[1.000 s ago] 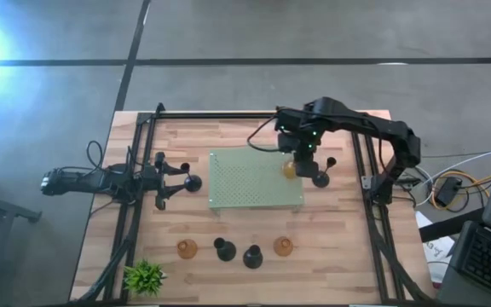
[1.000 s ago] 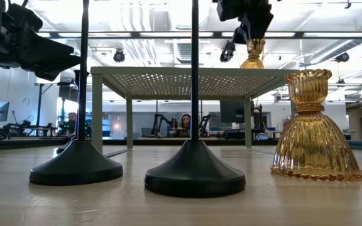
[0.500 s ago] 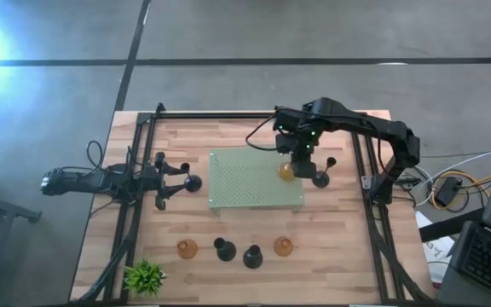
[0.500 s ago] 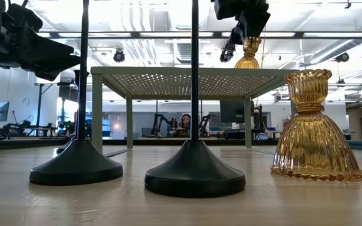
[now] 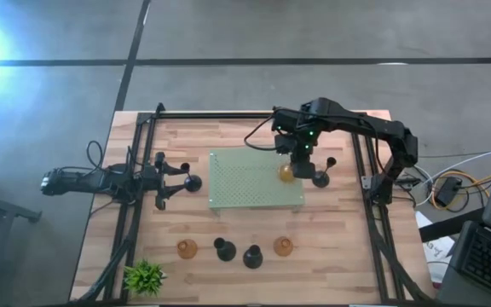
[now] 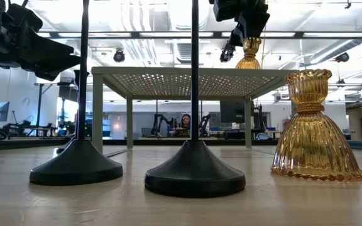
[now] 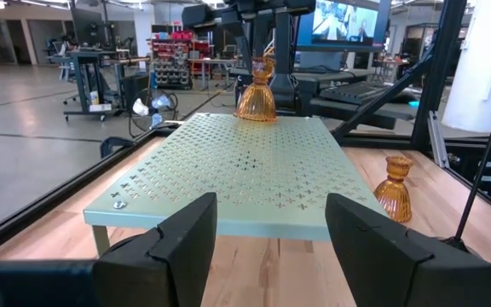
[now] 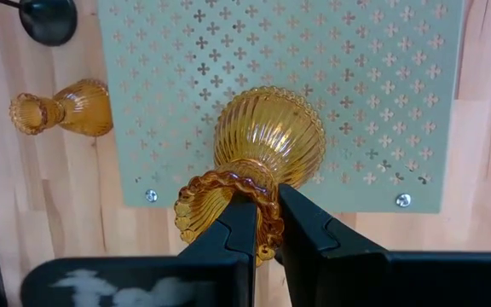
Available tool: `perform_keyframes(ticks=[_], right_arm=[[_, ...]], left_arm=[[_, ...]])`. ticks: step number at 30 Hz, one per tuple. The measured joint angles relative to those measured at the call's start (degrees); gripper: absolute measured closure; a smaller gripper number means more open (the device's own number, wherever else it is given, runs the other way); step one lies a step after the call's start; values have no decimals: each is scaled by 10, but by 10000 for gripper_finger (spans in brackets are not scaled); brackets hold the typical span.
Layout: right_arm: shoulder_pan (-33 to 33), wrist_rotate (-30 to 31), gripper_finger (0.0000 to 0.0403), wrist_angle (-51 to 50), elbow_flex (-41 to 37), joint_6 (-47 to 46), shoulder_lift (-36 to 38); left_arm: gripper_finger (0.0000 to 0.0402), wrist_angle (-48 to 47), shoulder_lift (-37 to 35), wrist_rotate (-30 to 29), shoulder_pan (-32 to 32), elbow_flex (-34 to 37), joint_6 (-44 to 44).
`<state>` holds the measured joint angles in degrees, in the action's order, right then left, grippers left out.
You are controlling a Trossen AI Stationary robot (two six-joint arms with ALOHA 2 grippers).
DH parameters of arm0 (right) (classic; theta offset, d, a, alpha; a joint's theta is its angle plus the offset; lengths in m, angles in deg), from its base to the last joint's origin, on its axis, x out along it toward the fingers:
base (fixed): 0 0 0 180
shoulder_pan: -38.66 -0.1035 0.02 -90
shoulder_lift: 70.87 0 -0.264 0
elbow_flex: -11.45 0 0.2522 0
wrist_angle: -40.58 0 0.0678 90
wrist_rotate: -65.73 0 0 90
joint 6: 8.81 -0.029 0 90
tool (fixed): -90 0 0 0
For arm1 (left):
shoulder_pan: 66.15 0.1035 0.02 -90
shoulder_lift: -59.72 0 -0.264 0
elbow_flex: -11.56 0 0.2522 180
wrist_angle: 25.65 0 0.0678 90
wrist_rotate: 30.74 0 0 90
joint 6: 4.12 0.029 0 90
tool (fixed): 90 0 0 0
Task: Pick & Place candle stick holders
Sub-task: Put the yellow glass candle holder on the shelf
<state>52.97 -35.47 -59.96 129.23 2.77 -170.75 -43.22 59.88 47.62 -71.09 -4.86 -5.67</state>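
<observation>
Amber holder (image 8: 267, 141), clamped at its rim by the right gripper (image 8: 262, 223), has shifted inward over the board (image 5: 245, 183) edge, nearing placement, while the left gripper (image 7: 267, 226) waits spread apart.

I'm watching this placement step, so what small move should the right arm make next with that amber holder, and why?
Probably ease straight down a little, then open. The right tool is shut on the amber holder by its rim, over the perforated board near the right edge; the low view seems to show its base just at the board, contact unclear.
</observation>
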Motion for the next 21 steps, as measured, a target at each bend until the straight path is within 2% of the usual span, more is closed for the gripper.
perform_keyframes(ticks=[13, 21], right_arm=[[0, 9, 380, -3, 4, -11, -1], [0, 10, 333, -5, 4, -28, -1]], left_arm=[[177, 0, 0, 0, 0, 0, 0], [177, 0, 0, 0, 0, 0, 0]])
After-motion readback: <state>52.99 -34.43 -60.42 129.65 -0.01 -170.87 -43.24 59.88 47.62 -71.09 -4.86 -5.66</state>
